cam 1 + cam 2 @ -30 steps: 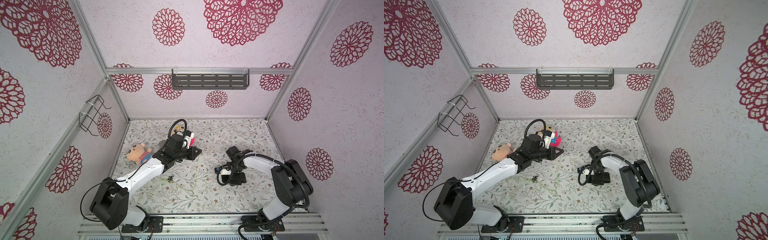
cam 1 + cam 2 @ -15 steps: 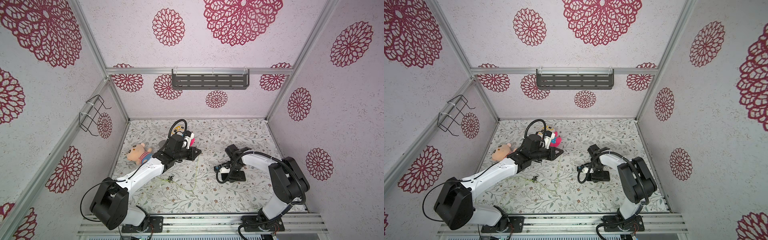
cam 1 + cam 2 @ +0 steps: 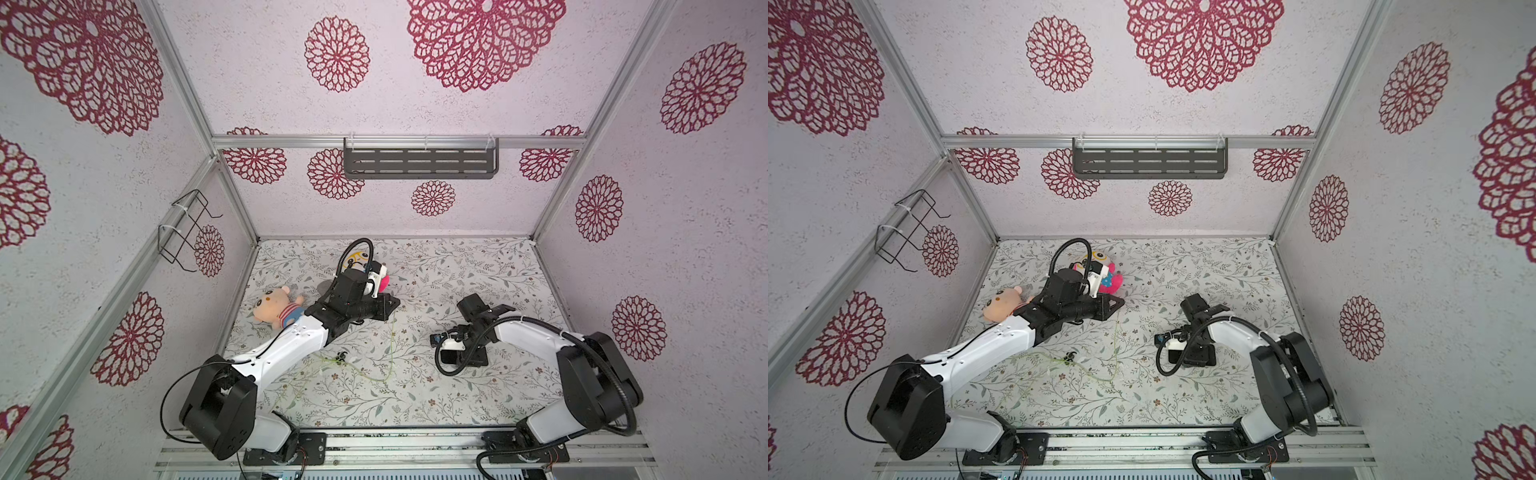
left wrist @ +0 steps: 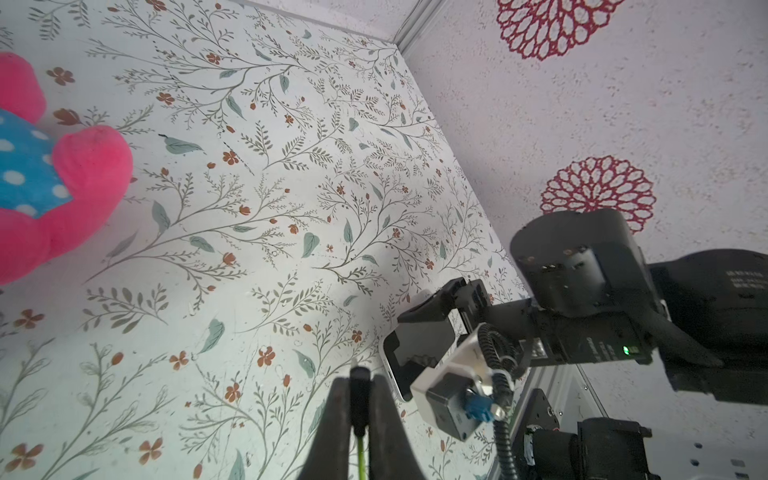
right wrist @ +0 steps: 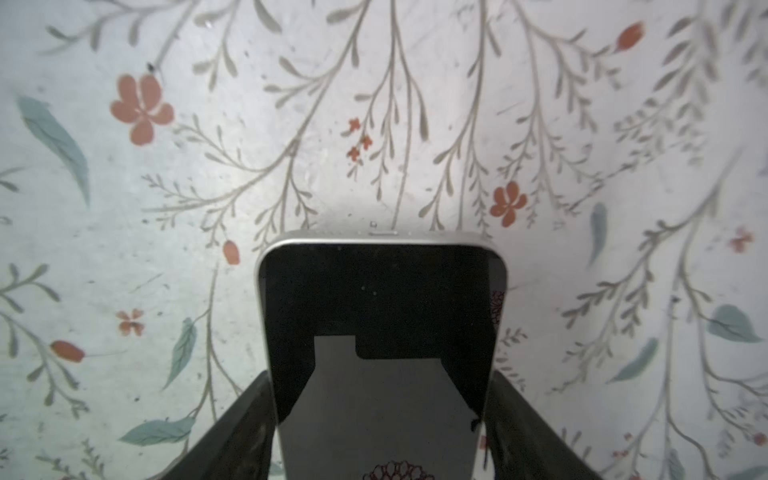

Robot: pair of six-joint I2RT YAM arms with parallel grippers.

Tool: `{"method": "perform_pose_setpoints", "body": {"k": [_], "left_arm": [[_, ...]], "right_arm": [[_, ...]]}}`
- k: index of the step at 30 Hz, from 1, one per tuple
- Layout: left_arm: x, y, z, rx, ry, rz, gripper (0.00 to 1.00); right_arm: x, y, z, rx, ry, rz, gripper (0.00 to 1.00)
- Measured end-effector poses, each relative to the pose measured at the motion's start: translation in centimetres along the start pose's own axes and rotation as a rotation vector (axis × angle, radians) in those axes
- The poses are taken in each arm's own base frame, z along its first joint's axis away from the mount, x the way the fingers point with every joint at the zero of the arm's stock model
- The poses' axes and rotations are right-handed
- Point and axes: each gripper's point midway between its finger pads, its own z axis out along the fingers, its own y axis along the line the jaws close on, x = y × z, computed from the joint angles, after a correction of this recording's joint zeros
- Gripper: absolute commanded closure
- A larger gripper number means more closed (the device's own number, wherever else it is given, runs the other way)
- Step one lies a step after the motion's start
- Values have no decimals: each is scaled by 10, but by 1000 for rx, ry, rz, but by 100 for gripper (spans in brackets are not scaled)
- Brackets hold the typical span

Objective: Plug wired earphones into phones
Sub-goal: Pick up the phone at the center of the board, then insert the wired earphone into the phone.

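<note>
Wired earphones: the dark plug is pinched between the closed jaws of the left gripper, with only a short tip poking out and the green cable trailing back under the wrist. The right gripper is clamped on the phone by its long edges, screen up, low over the table; can't tell if it is lifted or resting. The port shows as a slot on the free end edge. In a top view plug and phone are well apart, and slack cable loops across the floral surface to the earbuds. Likely risks: the exposed tip is short and may sit skewed in the jaws, so it could miss the port and scrape the frame. A push could slide the phone back through the side grip. Slack could drag the earbuds or catch under the left arm. The right wrist camera mount hangs just beside the phone's end and could get hit. The pink plush sits near the left gripper and could be brushed.
</note>
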Motion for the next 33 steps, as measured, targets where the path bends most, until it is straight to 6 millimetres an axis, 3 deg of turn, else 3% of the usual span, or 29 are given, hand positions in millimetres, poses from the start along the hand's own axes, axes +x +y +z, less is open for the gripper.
{"method": "perform_pose_setpoints", "body": {"k": [10,17,33], "left_arm": [[-20,-22,-14,80,-101,31,100],[-18,-41,-13,139,-103,44,100],[-6,-67,-10,189,-89,106,100]], "right_arm": [[-42,-28,-61,364,-317,52,41],[-68,-49,-107,528,-501,85,41],[-109,-63,-121,530,-598,91,42]]}}
